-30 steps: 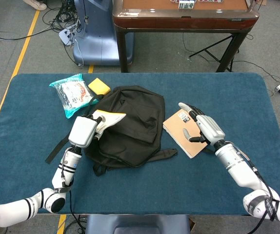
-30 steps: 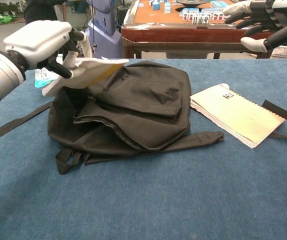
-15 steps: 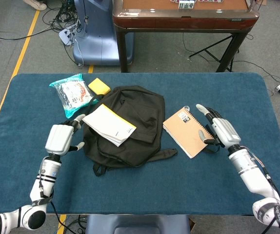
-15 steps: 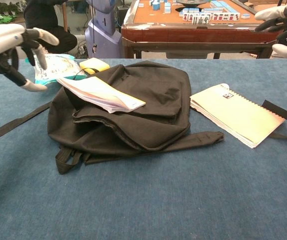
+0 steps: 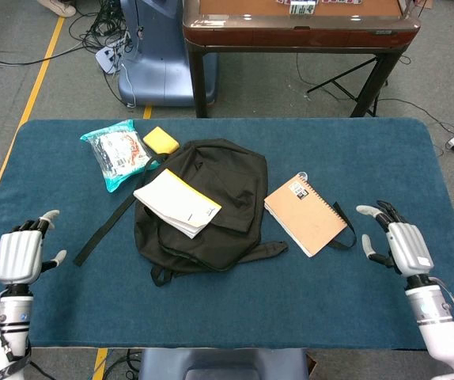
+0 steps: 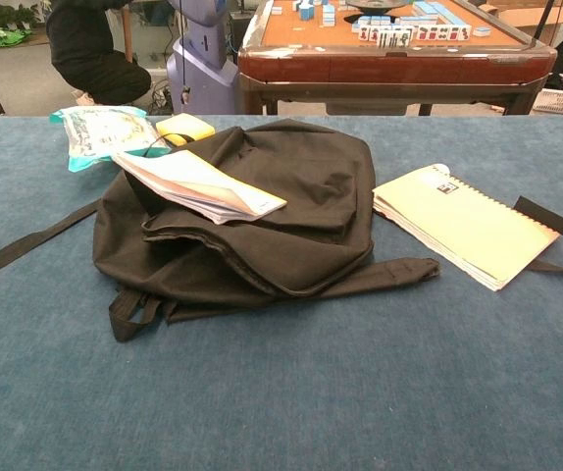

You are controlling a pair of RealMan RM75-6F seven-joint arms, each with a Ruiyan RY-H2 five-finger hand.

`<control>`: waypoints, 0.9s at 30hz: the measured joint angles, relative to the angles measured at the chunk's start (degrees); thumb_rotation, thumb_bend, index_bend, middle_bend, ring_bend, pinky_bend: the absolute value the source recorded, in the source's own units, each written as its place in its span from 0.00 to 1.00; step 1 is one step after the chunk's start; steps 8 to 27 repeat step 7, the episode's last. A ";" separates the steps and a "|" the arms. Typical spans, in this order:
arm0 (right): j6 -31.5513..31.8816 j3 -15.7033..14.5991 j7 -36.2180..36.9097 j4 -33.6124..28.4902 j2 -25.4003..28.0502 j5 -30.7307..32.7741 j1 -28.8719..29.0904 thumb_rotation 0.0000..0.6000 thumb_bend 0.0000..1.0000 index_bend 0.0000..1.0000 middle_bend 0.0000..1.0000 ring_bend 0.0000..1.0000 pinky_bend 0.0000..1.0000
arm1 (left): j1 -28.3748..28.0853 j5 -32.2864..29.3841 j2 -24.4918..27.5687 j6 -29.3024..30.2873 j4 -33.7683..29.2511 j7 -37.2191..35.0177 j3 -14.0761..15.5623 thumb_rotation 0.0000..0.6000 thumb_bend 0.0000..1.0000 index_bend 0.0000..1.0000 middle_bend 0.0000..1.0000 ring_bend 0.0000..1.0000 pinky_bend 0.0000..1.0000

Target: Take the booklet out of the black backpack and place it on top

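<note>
A white booklet [image 5: 177, 203] lies on top of the black backpack [image 5: 211, 198] mid-table. The left hand [image 5: 21, 253] and right hand [image 5: 401, 245] hover near opposite table edges, fingers spread, holding nothing.

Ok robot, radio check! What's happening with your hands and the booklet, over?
Left hand open, right hand open, both clear of everything. Booklet lying on top of black backpack. Nothing in the way.
</note>
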 measured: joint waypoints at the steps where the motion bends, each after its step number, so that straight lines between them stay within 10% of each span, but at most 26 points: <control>1: 0.72 -0.39 0.07 0.20 -0.04 -0.34 -0.71 1.00 0.48 0.23 0.25 0.09 0.23 | 0.69 0.31 0.26 0.42 0.24 -0.42 0.35 1.00 0.15 0.31 0.42 0.37 0.44; 27: 4.02 -1.54 1.99 1.47 -0.21 -1.99 -3.77 1.00 0.48 0.23 0.26 0.09 0.23 | 3.69 1.86 1.52 1.80 0.55 -3.68 1.64 1.00 0.15 0.31 0.42 0.37 0.42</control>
